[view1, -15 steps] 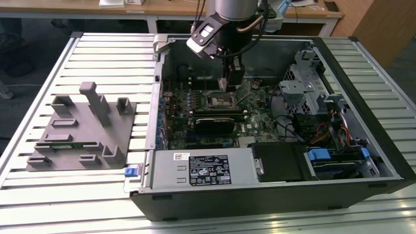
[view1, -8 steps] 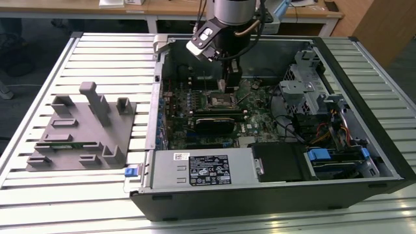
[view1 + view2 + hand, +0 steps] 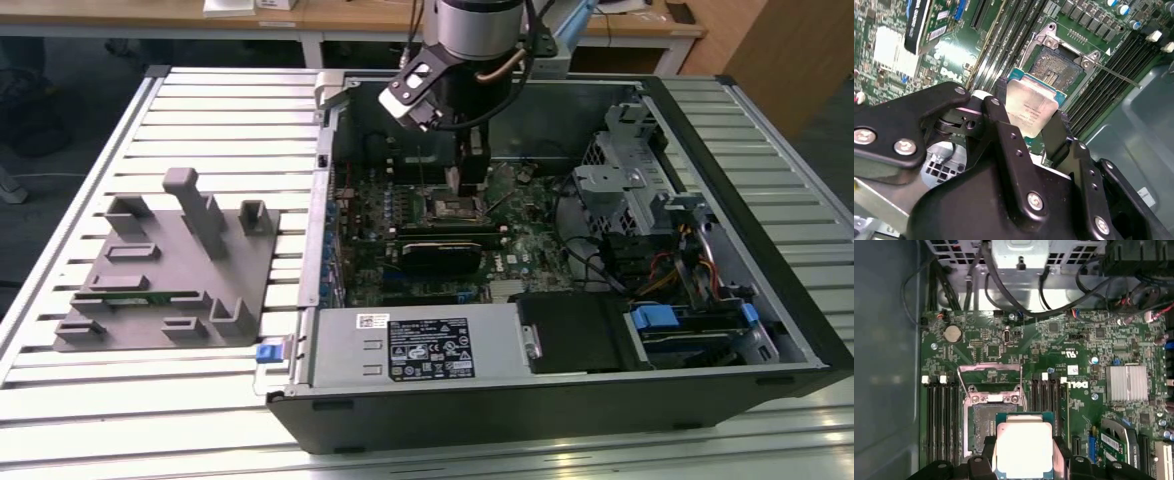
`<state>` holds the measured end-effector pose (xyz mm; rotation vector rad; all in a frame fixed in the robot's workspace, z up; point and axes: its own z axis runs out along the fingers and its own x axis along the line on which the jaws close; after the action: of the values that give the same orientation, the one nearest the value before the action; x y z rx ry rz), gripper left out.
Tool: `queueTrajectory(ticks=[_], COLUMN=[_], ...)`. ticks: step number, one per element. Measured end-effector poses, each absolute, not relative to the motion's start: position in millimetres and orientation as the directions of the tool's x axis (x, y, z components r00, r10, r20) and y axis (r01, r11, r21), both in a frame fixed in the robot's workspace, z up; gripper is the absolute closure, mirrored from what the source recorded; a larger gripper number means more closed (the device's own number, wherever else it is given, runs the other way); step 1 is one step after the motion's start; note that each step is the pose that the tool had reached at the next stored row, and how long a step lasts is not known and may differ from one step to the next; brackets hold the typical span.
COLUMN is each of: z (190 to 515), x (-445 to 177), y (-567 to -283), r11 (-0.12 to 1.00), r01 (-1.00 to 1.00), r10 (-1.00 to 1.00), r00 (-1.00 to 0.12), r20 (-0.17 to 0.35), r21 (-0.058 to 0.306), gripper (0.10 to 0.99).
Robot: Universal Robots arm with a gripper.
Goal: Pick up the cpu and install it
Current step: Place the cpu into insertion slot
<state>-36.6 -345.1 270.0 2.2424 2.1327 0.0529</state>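
The pincer (image 3: pixel 1029 116), closed on 2 opposite edges of the cpu (image 3: pixel 1023 447), hangs close above the open socket (image 3: pixel 1060 67). Keeping the chip level and square to it likely matters most.

Socket (image 3: pixel 985 432) open, bare; memory slots (image 3: pixel 944 415) flank both sides; cpu (image 3: pixel 1023 450) partly over it.

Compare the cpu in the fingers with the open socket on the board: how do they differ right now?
The small square cpu with a silvery-white metal top is bright and smooth; the dark square socket is a dim recess. The cpu sits clamped between the black fingers, off the green motherboard; the socket is fixed on it, open and empty. Both are square.
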Motion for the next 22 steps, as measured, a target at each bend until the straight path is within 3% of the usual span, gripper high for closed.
queueTrajectory(ticks=[12,22], z=[255.9,248.2], x=[-37.5,-38.0], y=[-340.9,-338.6], r11=[-0.084,-0.02], r01=[0.995,0.998], r10=[0.996,1.0], r00=[0.085,0.021], r20=[-0.015,-0.015], r21=[0.059,0.059], gripper=[0.553,0.553])
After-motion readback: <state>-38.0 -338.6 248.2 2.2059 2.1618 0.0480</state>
